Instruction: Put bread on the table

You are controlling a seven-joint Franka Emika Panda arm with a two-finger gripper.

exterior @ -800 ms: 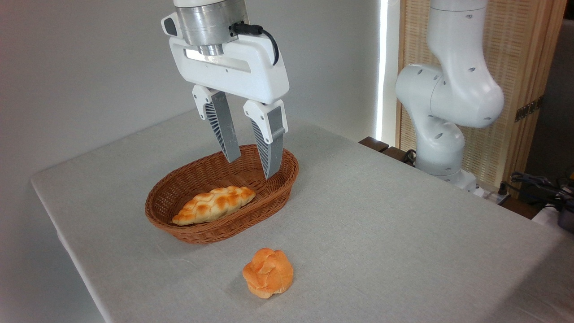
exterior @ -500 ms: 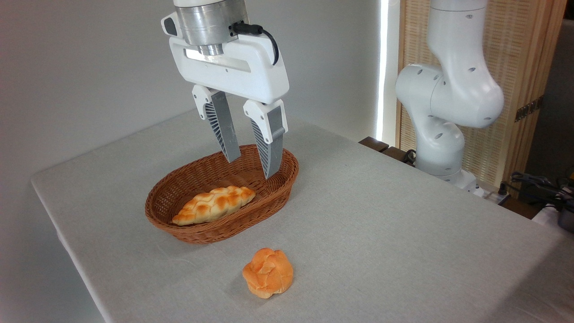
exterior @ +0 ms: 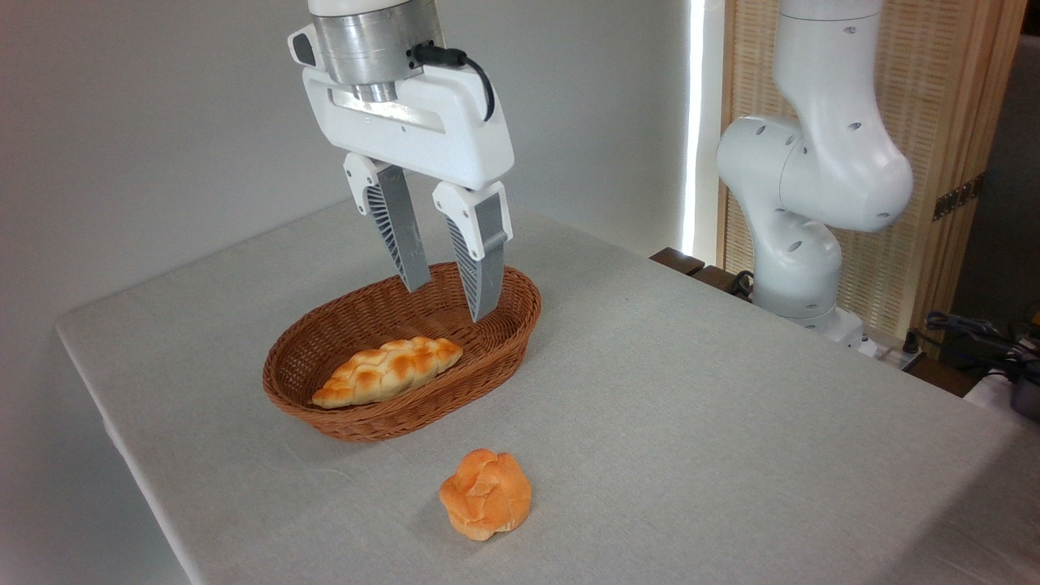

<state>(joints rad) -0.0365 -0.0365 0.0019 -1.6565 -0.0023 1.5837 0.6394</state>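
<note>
The bread (exterior: 387,370), a long pale-golden braided loaf with brown patches, lies inside the brown wicker basket (exterior: 325,414) toward its front left. My gripper (exterior: 449,304) hangs open above the basket's back right end, up and to the right of the loaf, with nothing between its grey ribbed fingers (exterior: 396,236). The fingertips sit well above the basket's rim and do not touch the loaf. The table (exterior: 691,390), covered in light grey-white cloth, carries the basket.
A small round orange knotted roll (exterior: 486,494) sits on the cloth in front of the basket. The arm's white base (exterior: 804,244) stands at the table's far right edge. Cables and dark gear (exterior: 983,341) lie beyond the right corner.
The gripper has shifted slightly to the left over the basket, staying open. The loaf and roll have not moved.
</note>
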